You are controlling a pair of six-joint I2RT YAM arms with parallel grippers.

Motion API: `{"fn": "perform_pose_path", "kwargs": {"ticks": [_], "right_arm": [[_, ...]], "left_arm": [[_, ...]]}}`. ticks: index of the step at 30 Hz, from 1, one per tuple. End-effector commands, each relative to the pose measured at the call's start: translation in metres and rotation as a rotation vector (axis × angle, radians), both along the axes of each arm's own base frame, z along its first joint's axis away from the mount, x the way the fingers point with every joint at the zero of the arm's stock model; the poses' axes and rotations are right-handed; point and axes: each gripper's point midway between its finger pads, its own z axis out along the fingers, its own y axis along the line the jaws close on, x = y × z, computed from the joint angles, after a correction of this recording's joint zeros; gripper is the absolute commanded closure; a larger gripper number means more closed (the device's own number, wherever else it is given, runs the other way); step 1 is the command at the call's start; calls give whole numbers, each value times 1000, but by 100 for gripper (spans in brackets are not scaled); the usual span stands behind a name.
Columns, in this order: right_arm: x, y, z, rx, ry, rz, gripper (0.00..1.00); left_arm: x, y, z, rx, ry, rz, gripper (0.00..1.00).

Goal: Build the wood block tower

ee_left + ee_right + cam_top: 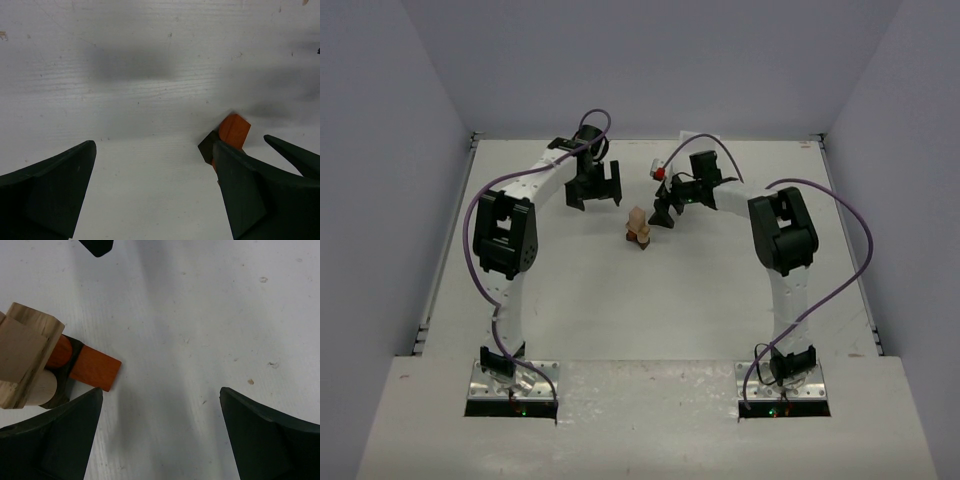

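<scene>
Tower [639, 230] stands mid table [620, 320], a bit toward 12 o'clock | left claw [594, 204] wide, empty, at its 10 o'clock | right claw [665, 218] wide, empty, at its 2 o'clock | tip: move slow, don't bump it

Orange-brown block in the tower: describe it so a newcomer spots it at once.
Near the middle of the table stands the wood block tower. At its foot lies an orange-brown block. It is a thick, chunky block right beside a dark one.
</scene>
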Motion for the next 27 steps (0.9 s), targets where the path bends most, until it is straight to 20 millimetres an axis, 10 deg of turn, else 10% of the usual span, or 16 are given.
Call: {"fn": "perform_pose_path", "kwargs": {"ticks": [1, 27], "right_arm": [[9, 14, 5, 1, -63, 23, 1], [-3, 31, 1, 86, 30, 52, 1]], "left_arm": [[5, -3, 34, -15, -95, -22, 0], [5, -3, 27, -9, -85, -29, 0]]}}
